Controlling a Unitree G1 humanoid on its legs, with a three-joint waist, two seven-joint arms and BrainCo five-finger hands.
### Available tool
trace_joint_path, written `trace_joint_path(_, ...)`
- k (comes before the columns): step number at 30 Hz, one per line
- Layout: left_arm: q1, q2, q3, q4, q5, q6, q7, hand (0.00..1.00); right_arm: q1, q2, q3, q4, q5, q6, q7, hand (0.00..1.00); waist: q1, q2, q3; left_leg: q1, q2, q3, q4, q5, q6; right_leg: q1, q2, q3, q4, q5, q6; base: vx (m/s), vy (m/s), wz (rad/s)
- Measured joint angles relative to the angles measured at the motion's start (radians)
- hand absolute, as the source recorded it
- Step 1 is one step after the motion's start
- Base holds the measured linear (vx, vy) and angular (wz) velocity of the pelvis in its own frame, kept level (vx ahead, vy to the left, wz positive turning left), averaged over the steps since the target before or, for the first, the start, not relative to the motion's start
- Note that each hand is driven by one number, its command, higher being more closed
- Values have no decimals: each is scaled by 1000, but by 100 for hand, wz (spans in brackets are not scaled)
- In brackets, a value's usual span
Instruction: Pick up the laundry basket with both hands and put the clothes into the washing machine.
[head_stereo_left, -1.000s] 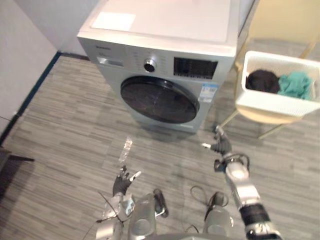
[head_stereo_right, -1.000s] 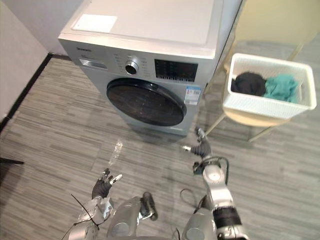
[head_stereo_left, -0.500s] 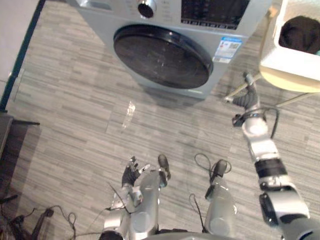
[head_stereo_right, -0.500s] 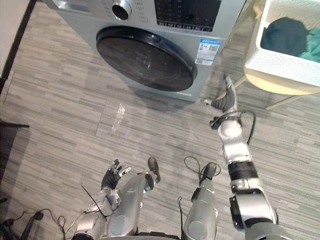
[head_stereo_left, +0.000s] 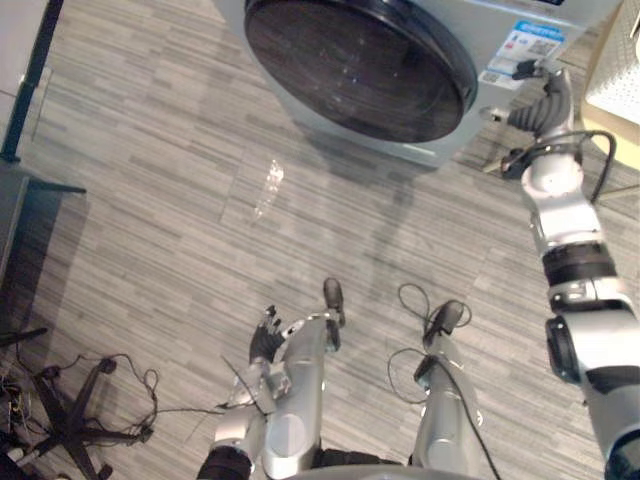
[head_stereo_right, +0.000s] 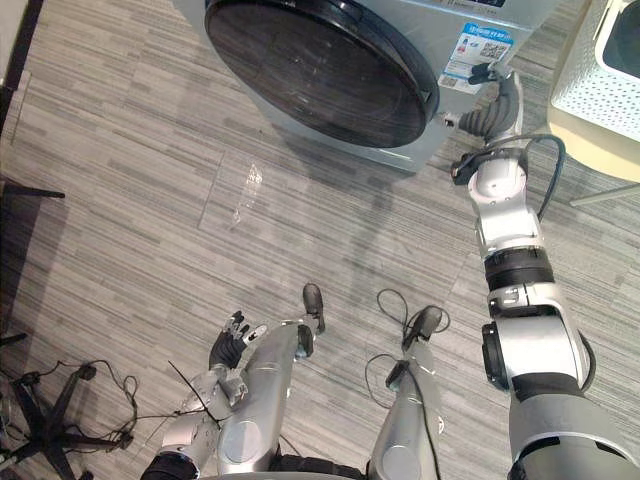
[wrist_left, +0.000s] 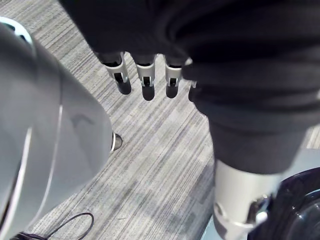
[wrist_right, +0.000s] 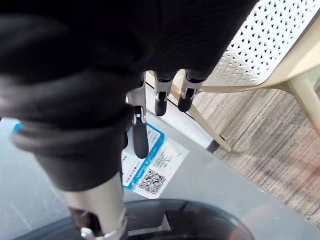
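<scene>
1. Right hand (head_stereo_right: 492, 108) is up beside the washing machine (head_stereo_right: 320, 70) (door shut), fingers loosely straight, empty
2. Left hand (head_stereo_right: 231, 346) hangs low, fingers relaxed, empty
3. Laundry basket (head_stereo_right: 598, 75) sits on a chair (head_stereo_right: 600, 150), near the right hand, apart from it

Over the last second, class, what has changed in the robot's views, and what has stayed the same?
The head camera has tilted down. The right hand has moved forward to the label beside the washing machine door, nearer the laundry basket, open and holding nothing. Unchanged: left hand low and open, door shut, basket on its chair.
</scene>
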Motion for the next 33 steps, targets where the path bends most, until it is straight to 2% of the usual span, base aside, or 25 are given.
trace_joint_path(8, -45, 0, -8, 42, -18, -1, 1, 0, -50, -15, 4, 40, 26, 1, -14, 0, 18, 0, 0, -23, 6, -17, -16, 23, -5, -16, 12, -17, -7, 7, -9, -6, -4, 3)
trace_joint_path(10, -46, -1, -10, 42, -19, -1, 2, 0, -76, -21, 11, 61, 33, 17, -20, 0, 22, 0, 0, -25, 6, -25, -31, 37, -8, -16, 17, -25, -14, 11, -14, -14, -16, 8)
trace_joint_path(14, -68, -1, -23, 63, -20, 0, 3, 0, -84, -21, 14, 74, 51, 21, -37, 0, 25, 0, 0, -29, 6, -44, -56, 59, -15, -16, 23, -44, -15, 11, -14, -29, -17, 12)
trace_joint_path(18, -85, -4, -44, 73, -28, 0, 5, 0, -84, 0, -18, 75, 57, 23, -41, 0, 44, 0, 0, -24, 16, -49, -73, 73, -27, -17, 36, -47, -17, 11, -14, -33, -35, 0)
trace_joint_path(24, -125, -22, -46, 100, -48, 3, 30, 0, -57, 130, -130, 56, 56, 24, -101, 0, 49, 0, 0, -9, 26, -54, -101, 92, -34, -10, 50, -47, -22, 10, -16, -3, -29, 0)
trace_joint_path(26, -142, -29, -45, 109, -58, 5, 48, 0, 3, 198, -165, 3, 55, 32, -123, 0, 49, -2, 2, -5, 33, -57, -101, 93, -36, 0, 58, -48, -33, 10, -17, 9, -21, 0)
trace_joint_path(29, -157, -31, -43, 107, -61, 7, 64, 0, 67, 291, -158, -3, 56, 62, -120, 0, 49, -19, 8, 8, 37, -62, -117, 100, -46, 11, 65, -52, -37, 9, -18, 10, -32, 3)
trace_joint_path(32, -160, -31, -41, 107, -71, 12, 69, 0, 95, 347, -159, -3, 56, 66, -121, 0, 52, -29, 12, 8, 40, -65, -119, 102, -47, 12, 70, -55, -40, 9, -18, 0, 0, 0)
trace_joint_path(33, -160, -29, -38, 107, -76, 12, 72, 0, 101, 369, -159, -5, 56, 66, -123, 0, 52, -39, 14, 8, 41, -66, -119, 102, -47, 15, 71, -56, -44, 9, -18, 0, 0, 0)
